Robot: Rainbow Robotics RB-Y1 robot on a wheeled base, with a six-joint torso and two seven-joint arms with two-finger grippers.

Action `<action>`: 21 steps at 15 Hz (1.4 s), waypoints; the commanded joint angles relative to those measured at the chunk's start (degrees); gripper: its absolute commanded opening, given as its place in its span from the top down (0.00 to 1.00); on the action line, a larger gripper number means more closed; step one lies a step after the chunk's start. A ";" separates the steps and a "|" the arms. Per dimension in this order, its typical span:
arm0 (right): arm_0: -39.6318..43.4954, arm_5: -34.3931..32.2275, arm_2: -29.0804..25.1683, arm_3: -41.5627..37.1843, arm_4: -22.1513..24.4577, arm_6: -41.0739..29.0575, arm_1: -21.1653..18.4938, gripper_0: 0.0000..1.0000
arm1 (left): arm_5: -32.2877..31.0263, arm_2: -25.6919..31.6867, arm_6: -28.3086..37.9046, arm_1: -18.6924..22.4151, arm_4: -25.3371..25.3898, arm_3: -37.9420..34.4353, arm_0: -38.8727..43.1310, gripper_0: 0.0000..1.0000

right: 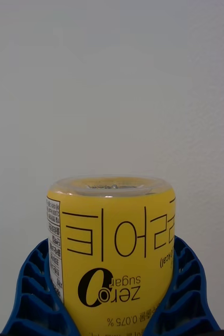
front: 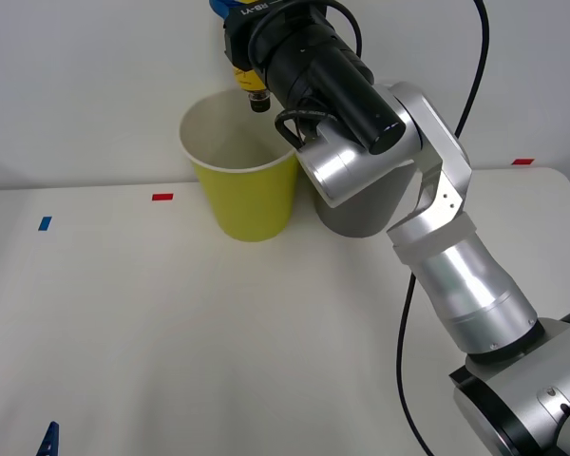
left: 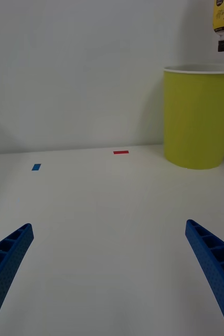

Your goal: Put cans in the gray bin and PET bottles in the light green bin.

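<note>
The right hand (right: 112,315) grips the bottle (right: 112,247) cap-down, directly above the green bin (front: 242,195). The left hand (left: 109,273) rests open over the counter (left: 101,210).

The PET bottle (right: 112,247) is clear plastic under a glossy yellow printed label. Above the light green bin (front: 247,195), matt and smooth-walled, the right gripper (right: 112,294) shows ribbed blue plastic fingers.
</note>
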 commanded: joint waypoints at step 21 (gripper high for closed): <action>-0.03 -0.60 0.29 0.98 1.28 -2.92 2.39 0.00 | 0.00 0.00 0.00 0.00 0.00 0.00 0.00 0.00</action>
